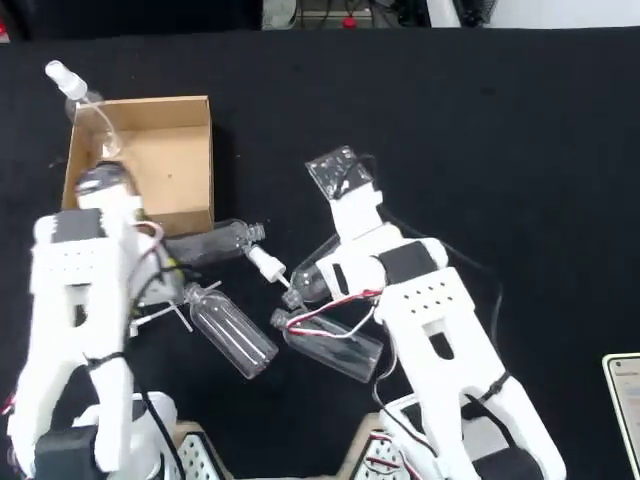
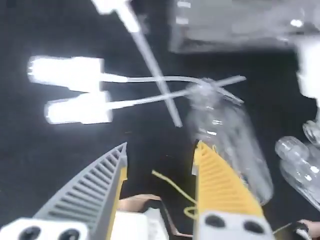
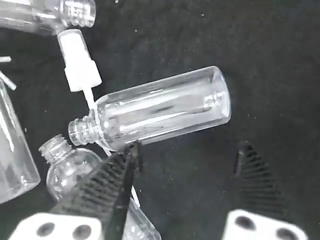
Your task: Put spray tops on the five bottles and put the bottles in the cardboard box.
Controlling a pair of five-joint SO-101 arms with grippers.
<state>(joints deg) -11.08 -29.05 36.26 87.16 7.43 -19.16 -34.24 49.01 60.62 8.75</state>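
Observation:
My left gripper [image 2: 160, 147] is open and holds nothing. It hangs over the black table just short of two white spray tops [image 2: 67, 72] whose tubes cross at the mouth of a clear bottle [image 2: 225, 135]. My right gripper [image 3: 187, 150] is also open, its black fingers either side of the space below a clear uncapped bottle [image 3: 160, 110] lying on its side. A spray top [image 3: 80, 62] lies at that bottle's neck. The cardboard box [image 1: 150, 120] stands at the back left. A bottle with a spray top [image 1: 75, 92] leans at the box's far left corner.
Several uncapped bottles lie between the arms: one by the box [image 1: 215, 243], one in the middle [image 1: 232, 332], one beside it [image 1: 335, 347]. A loose spray top [image 1: 266, 263] lies among them. A white object [image 1: 625, 390] sits at the right edge.

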